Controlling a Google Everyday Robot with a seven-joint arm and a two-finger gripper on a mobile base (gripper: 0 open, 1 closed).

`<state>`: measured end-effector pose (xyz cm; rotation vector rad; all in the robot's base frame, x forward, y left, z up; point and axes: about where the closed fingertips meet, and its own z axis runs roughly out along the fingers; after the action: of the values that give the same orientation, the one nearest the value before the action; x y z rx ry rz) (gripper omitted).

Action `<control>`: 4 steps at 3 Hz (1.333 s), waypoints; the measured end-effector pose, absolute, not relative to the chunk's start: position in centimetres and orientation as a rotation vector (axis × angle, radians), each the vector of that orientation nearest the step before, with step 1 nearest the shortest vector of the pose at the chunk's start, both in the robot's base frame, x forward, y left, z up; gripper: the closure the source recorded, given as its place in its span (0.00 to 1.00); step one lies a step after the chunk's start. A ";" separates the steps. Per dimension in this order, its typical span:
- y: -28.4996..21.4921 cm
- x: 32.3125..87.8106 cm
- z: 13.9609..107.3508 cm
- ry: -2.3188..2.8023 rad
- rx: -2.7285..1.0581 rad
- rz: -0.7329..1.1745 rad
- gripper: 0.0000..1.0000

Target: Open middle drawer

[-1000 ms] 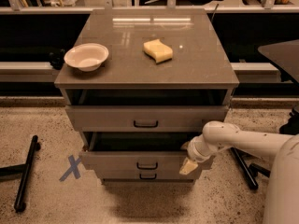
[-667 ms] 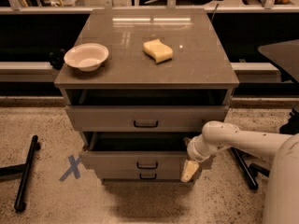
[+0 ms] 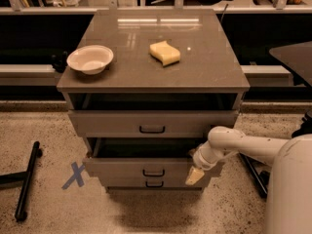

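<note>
Facing forward, middle drawer (image 3: 122,167) spans left-right; pincer (image 3: 195,175) at right end.

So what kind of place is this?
Likely a lab or office test space: a blue tape X marks the floor, a lone cabinet holds a bowl and sponge, and the gripper sits beside the middle drawer.

Arm (image 3: 253,147): white, reaching in from the right, bent at the wrist.
Gripper (image 3: 195,175): low, right of centre, pointing downward.
</note>
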<state>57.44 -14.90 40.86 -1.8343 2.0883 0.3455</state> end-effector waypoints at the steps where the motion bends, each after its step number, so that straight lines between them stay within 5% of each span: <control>1: -14.6 56.6 42.0 2.061 -1.851 0.317 0.49; 3: -14.6 50.3 41.7 2.078 -1.893 0.509 1.00; 4: -14.6 50.3 41.7 2.078 -1.893 0.509 1.00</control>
<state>50.34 -14.60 41.69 -1.8927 2.0779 0.5092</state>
